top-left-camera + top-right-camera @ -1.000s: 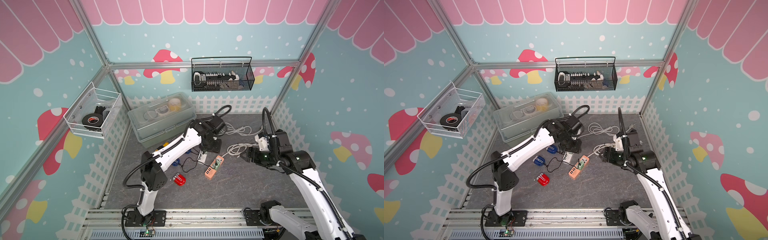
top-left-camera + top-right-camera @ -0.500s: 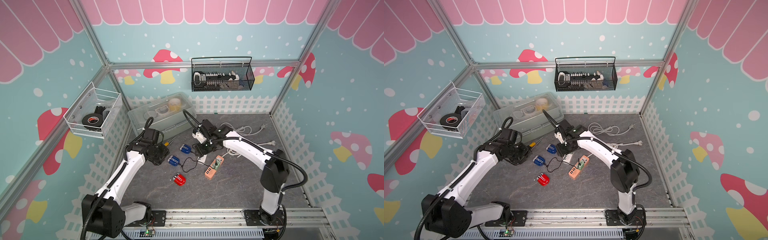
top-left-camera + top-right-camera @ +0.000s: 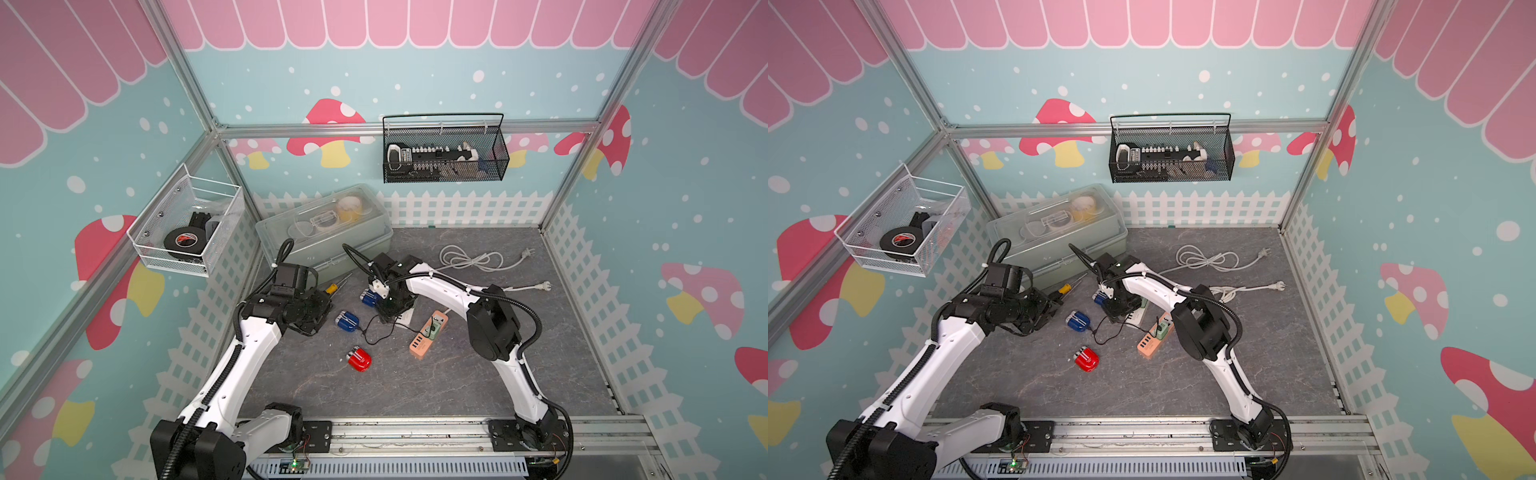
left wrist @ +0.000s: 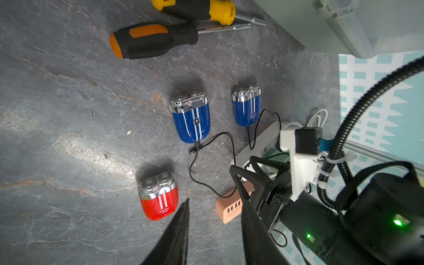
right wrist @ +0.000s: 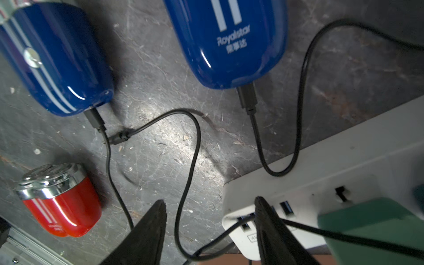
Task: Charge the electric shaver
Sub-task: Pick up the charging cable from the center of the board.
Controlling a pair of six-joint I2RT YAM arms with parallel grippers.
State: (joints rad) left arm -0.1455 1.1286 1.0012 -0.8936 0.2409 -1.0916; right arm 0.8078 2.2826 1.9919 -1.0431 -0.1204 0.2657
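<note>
though a free plug (image 5: 119, 137) lies close, red shaver (image 3: 359, 359) sits uncharged

since both blue shavers (image 4: 191, 119) (image 4: 246, 110) have leads in their round ends, the red shaver looks to be the job. in both top views it lies below centre on the mat (image 3: 457, 386), long axis slanting from chrome heads at upper left to rounded base at lower right. the free plug rests just beside the nearer blue base, between it and the red heads, so the red base, where i judge the socket to be, faces away from the plug; the next move turns on that. left gripper (image 4: 214, 206) hovers near the red shaver, jaws apart and empty; right gripper (image 5: 210, 202) hangs over the white strip (image 5: 321, 165), jaws also apart, the thin black cable (image 5: 199, 146) showing loose between them, not pinched. right seems nearer the plug, left better placed for the shaver. shell is glossy hard plastic with two white stripes; cable limp and thin; mat matte, stone-veined.
</note>
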